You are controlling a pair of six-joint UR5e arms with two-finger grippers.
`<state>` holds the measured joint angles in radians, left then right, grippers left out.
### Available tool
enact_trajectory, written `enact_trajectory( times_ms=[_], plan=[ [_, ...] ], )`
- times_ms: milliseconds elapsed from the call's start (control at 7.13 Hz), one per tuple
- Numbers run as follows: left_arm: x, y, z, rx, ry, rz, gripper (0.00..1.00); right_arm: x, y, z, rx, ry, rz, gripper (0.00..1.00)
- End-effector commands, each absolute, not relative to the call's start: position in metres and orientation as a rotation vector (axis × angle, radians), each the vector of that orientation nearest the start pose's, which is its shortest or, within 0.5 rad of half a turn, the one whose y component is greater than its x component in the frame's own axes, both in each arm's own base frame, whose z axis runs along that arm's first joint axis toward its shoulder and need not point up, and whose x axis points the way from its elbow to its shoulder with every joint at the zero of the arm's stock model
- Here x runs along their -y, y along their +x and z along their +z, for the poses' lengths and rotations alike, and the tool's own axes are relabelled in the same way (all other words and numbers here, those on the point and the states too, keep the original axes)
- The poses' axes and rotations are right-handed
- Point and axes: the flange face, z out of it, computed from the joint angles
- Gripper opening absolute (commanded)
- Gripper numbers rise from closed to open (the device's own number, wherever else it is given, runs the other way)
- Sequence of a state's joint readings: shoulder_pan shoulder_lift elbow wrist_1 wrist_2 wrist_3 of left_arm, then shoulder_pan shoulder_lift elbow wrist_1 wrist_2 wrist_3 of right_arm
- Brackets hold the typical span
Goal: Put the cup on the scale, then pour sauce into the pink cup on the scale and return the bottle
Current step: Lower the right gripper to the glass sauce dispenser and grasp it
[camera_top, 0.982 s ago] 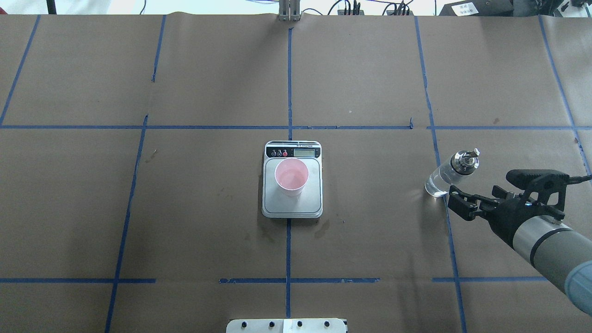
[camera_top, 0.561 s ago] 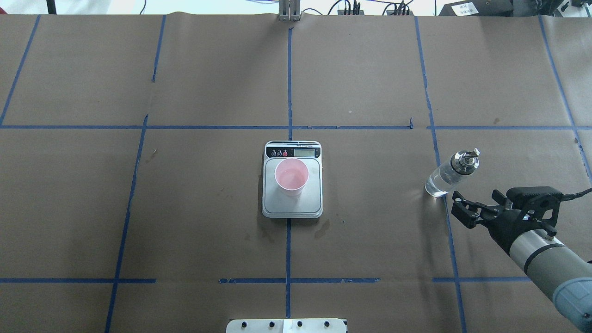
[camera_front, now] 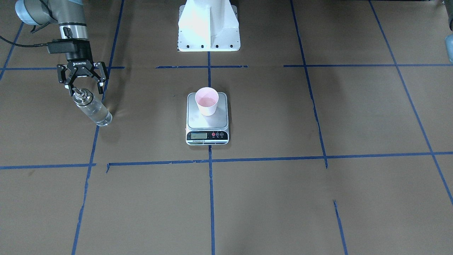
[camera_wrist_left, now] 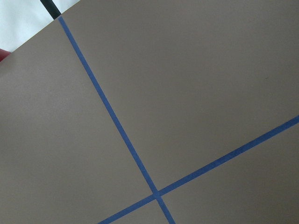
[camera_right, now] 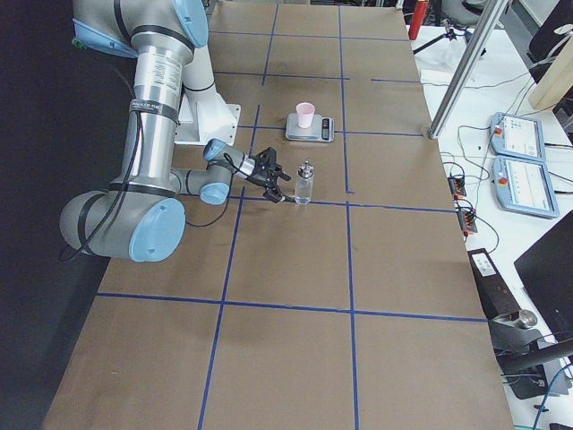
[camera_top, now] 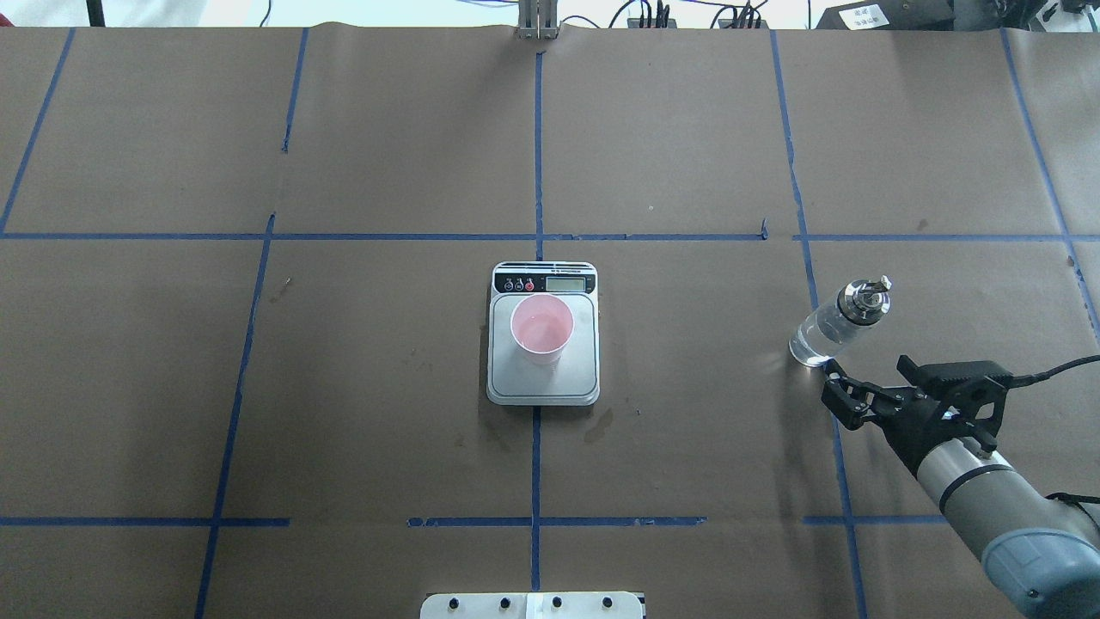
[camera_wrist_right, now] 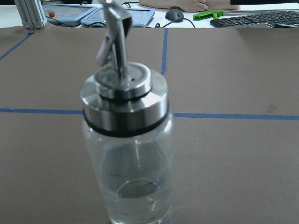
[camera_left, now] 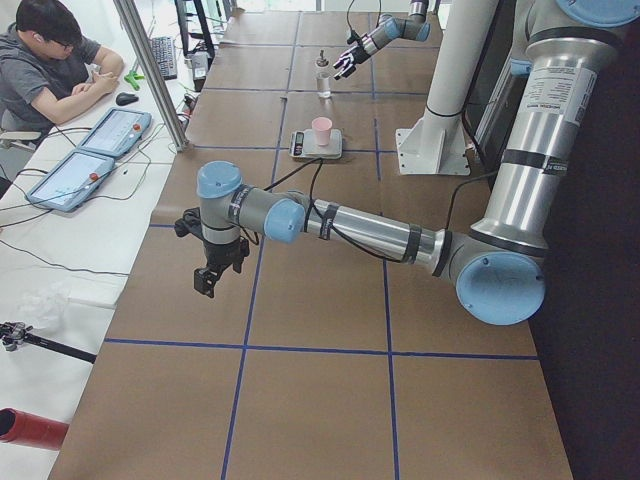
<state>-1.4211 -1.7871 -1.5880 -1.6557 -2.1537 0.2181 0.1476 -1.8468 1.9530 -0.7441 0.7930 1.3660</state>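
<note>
The pink cup stands upright on the scale at the table's middle, with a wet sheen inside it. The glass bottle with its metal spout stands upright on the paper at the right, clear sauce low inside it. My right gripper is open just on the robot's side of the bottle, apart from it and holding nothing. In the right wrist view the bottle fills the frame straight ahead. My left gripper shows only in the exterior left view, low over bare paper; it is open.
The white robot pedestal stands behind the scale. Blue tape lines cross the brown paper. A person sits at a side desk with tablets, off the table. The left arm stretches over the table's left end.
The right gripper, open throughout, has come down beside the bottle. The bottle, cup and scale have not moved.
</note>
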Motion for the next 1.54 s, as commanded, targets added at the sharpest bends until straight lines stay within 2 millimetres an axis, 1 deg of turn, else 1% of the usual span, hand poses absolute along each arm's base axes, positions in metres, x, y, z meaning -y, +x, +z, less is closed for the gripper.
enact_trajectory(
  times_ms=[0,140,421,561,1122,1402],
  plan=[
    [0.599,0.01,0.535,-0.57,0.332,0.446,1.0,0.264,-0.382,0.495,0.731,0.894,0.31,1.0],
    [0.599,0.008,0.535,-0.57,0.332,0.443,1.0,0.265,-0.392,0.493,0.732,0.901,0.301,1.0],
    [0.599,0.01,0.534,-0.569,0.331,0.445,1.0,0.268,-0.405,0.482,0.732,0.922,0.273,1.0],
    [0.599,0.01,0.533,-0.569,0.332,0.446,1.0,0.271,-0.404,0.483,0.717,0.933,0.256,1.0],
    [0.598,0.01,0.53,-0.567,0.338,0.446,1.0,0.289,-0.391,0.489,0.675,0.953,0.271,1.0],
    [0.598,0.01,0.529,-0.567,0.339,0.446,1.0,0.303,-0.384,0.493,0.644,0.965,0.28,1.0]
  ],
)
